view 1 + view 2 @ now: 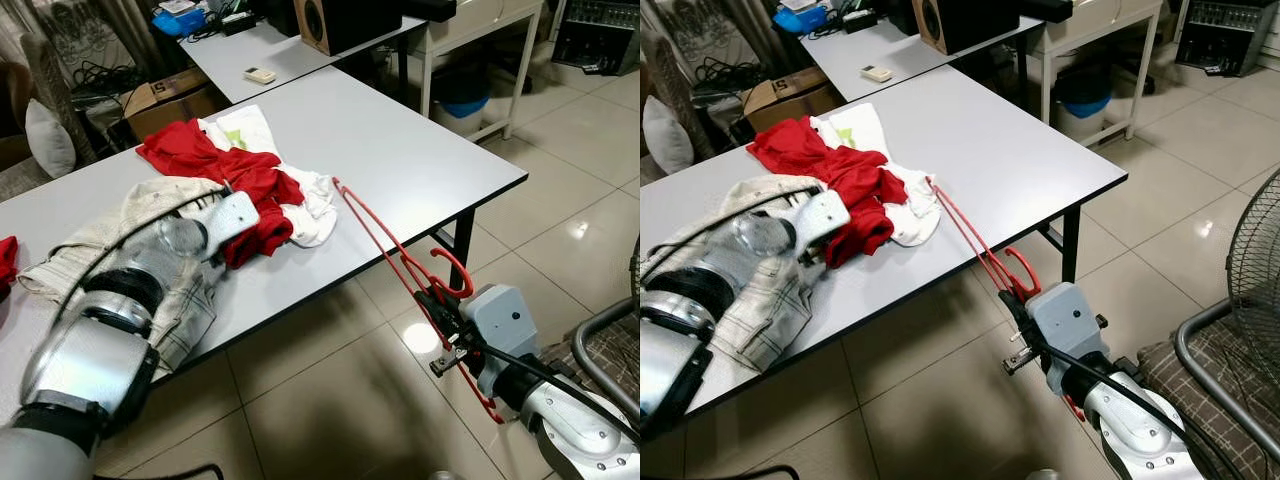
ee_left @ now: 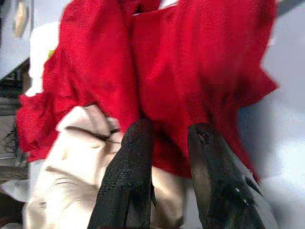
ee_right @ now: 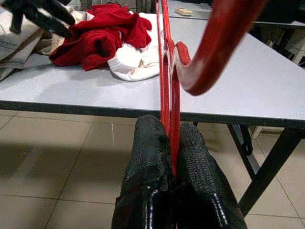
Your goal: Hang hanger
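A red hanger [image 1: 385,240] slants from the table's front edge down past it, its upper end by the white garment [image 1: 310,210]. My right gripper [image 3: 171,138] is below the table edge, shut on the hanger's thin bars just under the hook [image 3: 224,38]. My left gripper [image 2: 171,128] reaches over the grey table [image 1: 400,140], open, with its fingertips [image 2: 140,129] above the crumpled red garment [image 1: 200,155]. A beige jacket [image 1: 150,200] lies beside the red cloth, under my left arm.
A second table behind carries a speaker [image 1: 340,20] and a remote [image 1: 260,74]. A cardboard box [image 1: 170,100] sits on the floor behind the table. At right are a fan grille [image 1: 1255,280] and a cushioned chair [image 1: 1210,380]. Tiled floor lies in front.
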Robot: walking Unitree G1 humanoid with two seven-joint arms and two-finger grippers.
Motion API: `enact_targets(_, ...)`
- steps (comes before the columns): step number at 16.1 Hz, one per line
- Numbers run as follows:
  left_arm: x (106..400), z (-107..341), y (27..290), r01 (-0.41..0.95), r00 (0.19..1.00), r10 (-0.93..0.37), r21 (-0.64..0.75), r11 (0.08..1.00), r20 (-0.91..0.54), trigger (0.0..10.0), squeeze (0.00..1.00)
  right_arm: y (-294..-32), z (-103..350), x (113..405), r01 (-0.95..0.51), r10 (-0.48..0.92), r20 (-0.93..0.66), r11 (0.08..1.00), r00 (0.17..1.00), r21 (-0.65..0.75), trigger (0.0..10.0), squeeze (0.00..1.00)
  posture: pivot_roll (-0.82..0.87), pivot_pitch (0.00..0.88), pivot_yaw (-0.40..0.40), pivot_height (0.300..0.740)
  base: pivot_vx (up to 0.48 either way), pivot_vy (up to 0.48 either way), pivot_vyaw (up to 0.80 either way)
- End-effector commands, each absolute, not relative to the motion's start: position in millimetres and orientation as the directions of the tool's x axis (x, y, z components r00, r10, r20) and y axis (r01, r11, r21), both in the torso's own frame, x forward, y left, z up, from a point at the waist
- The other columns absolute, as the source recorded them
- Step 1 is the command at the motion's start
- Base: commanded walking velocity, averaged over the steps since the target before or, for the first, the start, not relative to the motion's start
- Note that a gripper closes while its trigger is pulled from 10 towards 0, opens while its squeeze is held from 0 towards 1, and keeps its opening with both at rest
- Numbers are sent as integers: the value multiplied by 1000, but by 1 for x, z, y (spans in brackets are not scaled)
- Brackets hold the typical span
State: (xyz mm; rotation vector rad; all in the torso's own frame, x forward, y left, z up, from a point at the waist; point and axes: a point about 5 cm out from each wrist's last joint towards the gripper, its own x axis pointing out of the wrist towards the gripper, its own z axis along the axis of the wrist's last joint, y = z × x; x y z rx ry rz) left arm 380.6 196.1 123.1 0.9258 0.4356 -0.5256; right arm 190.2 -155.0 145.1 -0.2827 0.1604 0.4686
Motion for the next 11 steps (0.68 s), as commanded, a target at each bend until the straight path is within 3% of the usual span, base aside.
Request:
enact_targets(1,376,115,203,594,784,-211,605,530,-584,10000,0,-152,145,192,-469,425,-215,853,879,-231,10000,0,-270,0,248,740,0,0,0)
enact_targets(6,371,103,209,579,786,-137,639,506,-603,10000,0,-150,148,193,-473,431,-210,848,878,-239,10000,0,-282,0,252,740,0,0,0)
enact_targets(11,369,94,208,482,838,-86,658,579,-538,10000,0,-147,150,193,-497,453,-216,834,865,-242,10000,0,-307,0,220,740,0,0,0)
